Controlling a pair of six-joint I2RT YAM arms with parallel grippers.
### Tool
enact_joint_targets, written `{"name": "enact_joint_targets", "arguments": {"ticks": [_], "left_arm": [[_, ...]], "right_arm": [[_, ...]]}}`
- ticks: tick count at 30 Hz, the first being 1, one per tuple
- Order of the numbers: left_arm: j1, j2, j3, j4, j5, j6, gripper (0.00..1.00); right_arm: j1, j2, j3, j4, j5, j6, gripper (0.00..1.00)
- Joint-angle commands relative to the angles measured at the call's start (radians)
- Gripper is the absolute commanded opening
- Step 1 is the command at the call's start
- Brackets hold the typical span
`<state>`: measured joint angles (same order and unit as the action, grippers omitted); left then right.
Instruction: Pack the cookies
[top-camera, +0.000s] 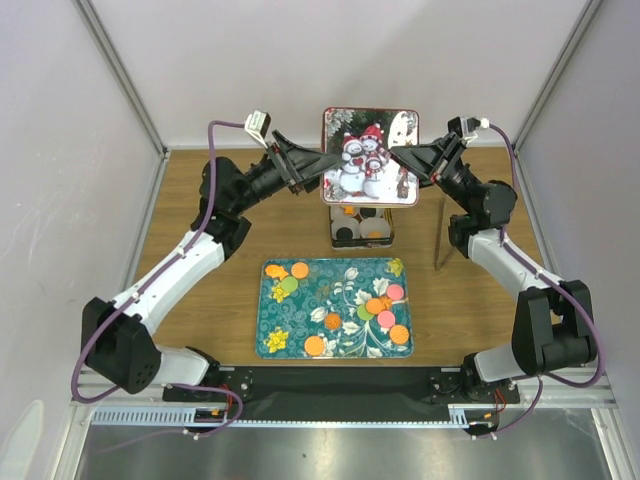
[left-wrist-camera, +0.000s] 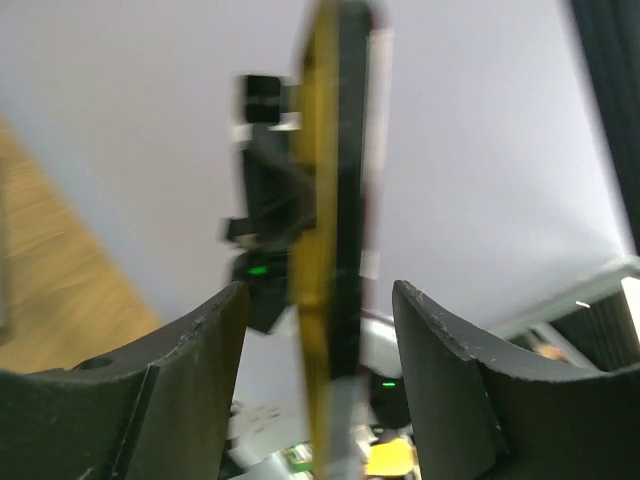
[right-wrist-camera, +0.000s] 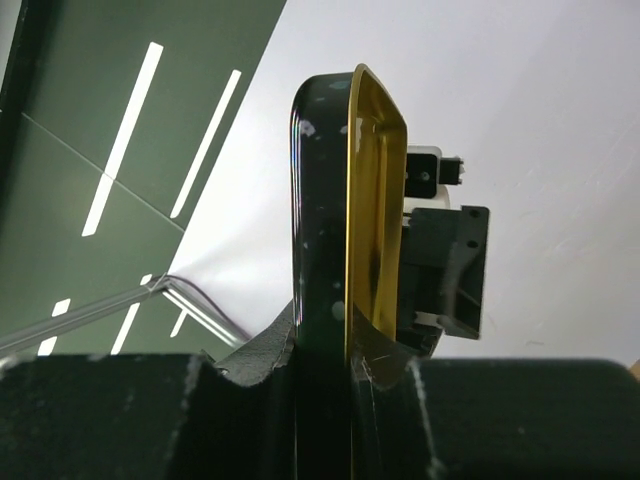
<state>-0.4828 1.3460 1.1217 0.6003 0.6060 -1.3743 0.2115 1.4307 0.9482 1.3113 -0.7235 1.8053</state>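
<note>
A snowman-printed tin lid (top-camera: 370, 155) hangs in the air over an open black tin (top-camera: 361, 228) that holds a few orange cookies (top-camera: 347, 211). My right gripper (top-camera: 412, 158) is shut on the lid's right edge; the right wrist view shows its jaws (right-wrist-camera: 348, 335) pinching the gold-lined rim (right-wrist-camera: 330, 200). My left gripper (top-camera: 322, 167) is open at the lid's left edge. In the left wrist view the lid (left-wrist-camera: 325, 180) stands between the spread fingers (left-wrist-camera: 320, 300), with a gap on each side. Several orange, pink and green cookies (top-camera: 381, 306) lie on the teal flowered tray (top-camera: 275, 325).
The tray sits in front of the tin, near the arm bases. A thin dark piece (top-camera: 439, 245) stands upright on the wooden table right of the tin, close to the right arm. White walls enclose the table on three sides.
</note>
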Motion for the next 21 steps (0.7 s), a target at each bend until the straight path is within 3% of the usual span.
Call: {"name": "enact_joint_targets", "arguments": {"ticks": [1, 4, 11, 18, 21], "left_arm": [[0.021, -0.01, 0.026, -0.197, -0.018, 0.188, 0.65], [0.039, 0.007, 0.023, -0.26, -0.044, 0.257, 0.66], [0.098, 0.079, 0.052, -0.293, -0.035, 0.351, 0.82], [0.107, 0.185, 0.184, -0.508, -0.123, 0.553, 0.84], [0.119, 0.218, 0.175, -0.525, -0.176, 0.558, 0.84]], "right_arm": [[-0.015, 0.013, 0.014, 0.106, 0.016, -0.026, 0.0], [-0.026, 0.066, 0.033, 0.086, 0.001, -0.041, 0.0], [-0.052, 0.232, 0.083, 0.048, -0.045, -0.08, 0.0], [-0.073, 0.439, 0.144, 0.065, -0.105, -0.084, 0.0], [-0.08, 0.529, 0.173, 0.068, -0.129, -0.098, 0.0]]}}
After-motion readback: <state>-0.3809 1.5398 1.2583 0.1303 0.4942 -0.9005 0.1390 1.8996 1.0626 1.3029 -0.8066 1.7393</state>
